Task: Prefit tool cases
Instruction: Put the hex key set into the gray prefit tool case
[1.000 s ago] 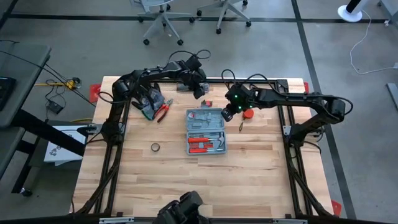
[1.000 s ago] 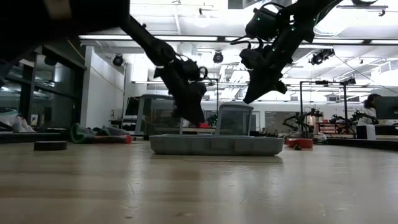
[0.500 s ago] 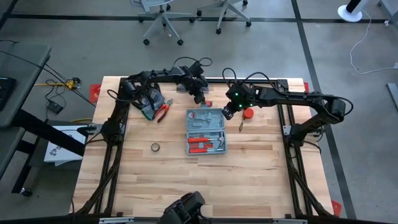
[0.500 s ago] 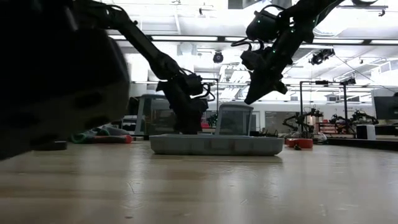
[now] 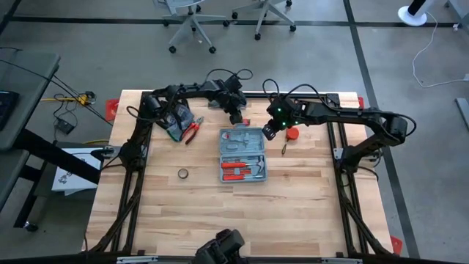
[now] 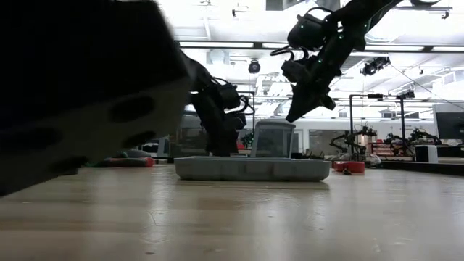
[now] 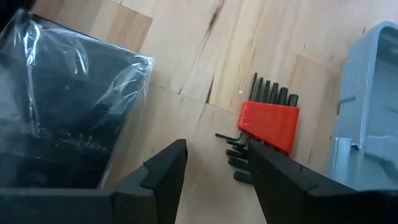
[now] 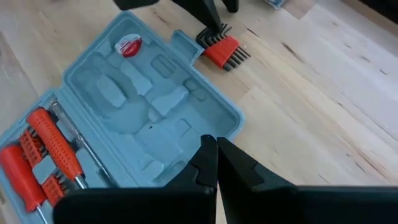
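The blue-grey tool case [image 5: 243, 154] lies open and flat on the middle of the wooden table. Red-handled tools [image 8: 37, 155] sit in its near half, and its far half [image 8: 149, 99] holds bare recesses. A red hex key set [image 7: 268, 124] lies on the table just beyond the case's far edge. My left gripper [image 7: 217, 149] stands open low over it, fingers slanting down on either side of the keys' bent ends; I cannot tell whether they touch. My right gripper [image 8: 216, 158] hangs shut above the case's far right corner [image 5: 270, 132], holding nothing.
A plastic-wrapped dark pack [image 7: 62, 106] and red pliers [image 5: 192, 129] lie at the far left. A tape roll [image 5: 183, 173] sits left of the case. A round red thing [image 5: 292, 133] and a thin tool [image 5: 284, 149] lie to its right. A dark blurred shape [image 6: 80, 94] fills the low view's left.
My left gripper has come down toward the table at the hex key set, staying open. The dark shape close to the low camera has spread across that view's left.
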